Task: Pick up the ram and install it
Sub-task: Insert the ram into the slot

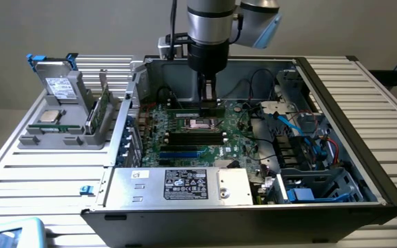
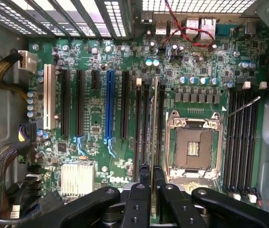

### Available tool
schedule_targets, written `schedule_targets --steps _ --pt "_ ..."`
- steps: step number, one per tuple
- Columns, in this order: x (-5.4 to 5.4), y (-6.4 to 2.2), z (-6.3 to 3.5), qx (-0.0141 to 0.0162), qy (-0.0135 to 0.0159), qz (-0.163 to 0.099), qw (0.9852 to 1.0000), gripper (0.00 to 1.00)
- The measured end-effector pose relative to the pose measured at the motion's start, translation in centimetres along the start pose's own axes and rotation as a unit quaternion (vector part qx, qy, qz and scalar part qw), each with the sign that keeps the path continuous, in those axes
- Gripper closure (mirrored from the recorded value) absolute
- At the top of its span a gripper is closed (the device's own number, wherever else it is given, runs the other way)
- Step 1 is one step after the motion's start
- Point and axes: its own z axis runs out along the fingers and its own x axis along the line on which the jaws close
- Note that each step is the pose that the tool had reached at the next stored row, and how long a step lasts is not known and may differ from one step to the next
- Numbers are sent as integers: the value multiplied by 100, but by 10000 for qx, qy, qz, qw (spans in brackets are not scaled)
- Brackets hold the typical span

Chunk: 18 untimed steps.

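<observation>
- Far on the exterior view's left: a gray holder (image 1: 36,140) sits on the slatted table (image 1: 40,173). It carries a silver drive (image 1: 60,85) with a white label, a small square processor chip (image 1: 50,114), and a green board (image 1: 103,109) standing on edge.
- Centre: the open computer case (image 1: 364,170) lies on its side with the motherboard (image 1: 237,137) facing up. A silver power supply (image 1: 184,186) with a black label sits along the near wall.
- The arm (image 1: 209,20) comes straight down into the case. The gripper (image 1: 209,105) hangs low over the board, near the far wall.
- In the wrist view the gripper (image 2: 152,172) has its fingers (image 2: 144,190) clamped on the ram (image 2: 154,123). The ram is seen edge-on as a thin strip.
- The ram (image 1: 190,114) runs along the black memory slots (image 2: 139,128), just beside the empty processor socket (image 2: 194,147). Cannot tell whether it is seated or just above the slot.
- The exterior view's right: blue cables (image 1: 291,126) and a drive cage (image 1: 322,186) lie inside the case.
</observation>
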Motion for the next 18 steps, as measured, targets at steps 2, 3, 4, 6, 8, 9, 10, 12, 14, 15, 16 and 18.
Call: schedule_targets --steps 2,3,4,6,8,9,10,12,14,15,16,18 --pt "-1 -6 31 -3 -1 0 10000 86" --pt "-1 -8 46 -7 0 0 10000 86" --pt "-1 -10 59 -11 1 0 10000 86" --pt "-2 -15 86 -20 1 0 10000 86" --pt "-2 -25 110 -28 3 0 10000 86" --pt "-2 -29 120 -32 8 0 10000 86" --pt "-3 -32 129 -38 12 0 10000 86" --pt "-2 -34 145 -47 19 2 10000 86" --pt "0 -36 159 -54 29 5 10000 86" --pt "2 -37 166 -56 33 7 10000 86" --pt "2 -37 175 -57 37 8 10000 86" --pt "2 -38 190 -58 63 11 10000 86"
